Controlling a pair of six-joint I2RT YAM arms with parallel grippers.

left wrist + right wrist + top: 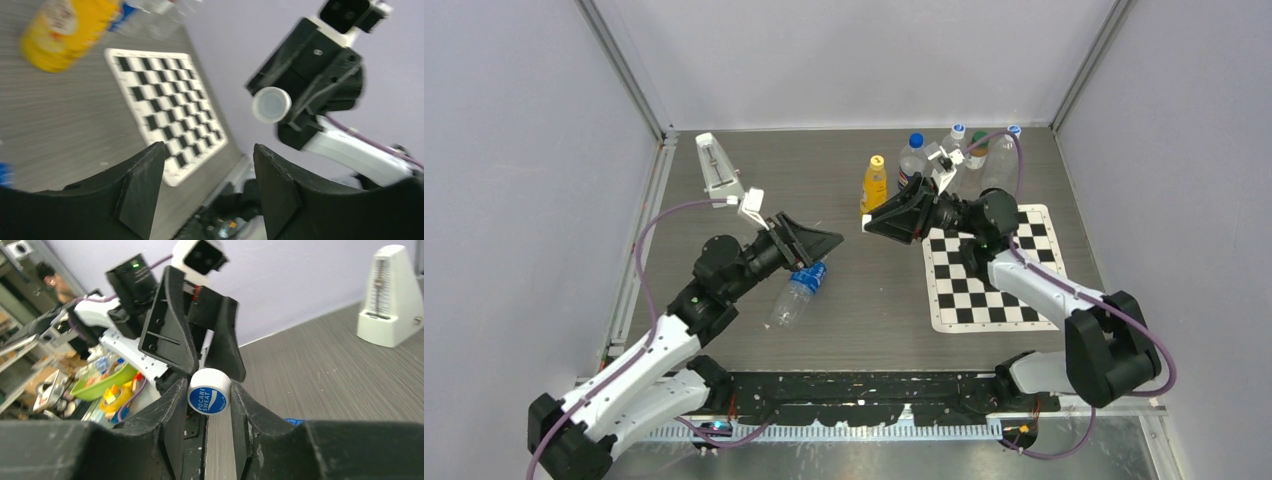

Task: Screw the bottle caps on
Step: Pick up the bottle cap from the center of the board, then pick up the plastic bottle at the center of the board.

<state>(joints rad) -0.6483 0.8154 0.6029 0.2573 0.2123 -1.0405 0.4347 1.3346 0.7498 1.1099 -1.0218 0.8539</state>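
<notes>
My right gripper (209, 396) is shut on a white bottle cap (209, 391) with a blue printed top, held in the air over the table's middle (869, 222). The left wrist view shows the cap's open underside (271, 104). My left gripper (824, 240) is open and empty, facing the right gripper a short way off; its jaws stand wide apart (210, 172). Below it a clear capless bottle (794, 295) with a blue label lies on its side. A yellow bottle (875, 187) with a yellow cap (877, 160) and a clear bottle with a blue cap (915, 140) stand at the back.
More capped bottles (984, 160), one with a dark green cap (977, 137), stand at the back right. A checkerboard mat (992, 270) lies under the right arm. A white metronome (717, 165) stands at the back left. Metal rails and grey walls enclose the table.
</notes>
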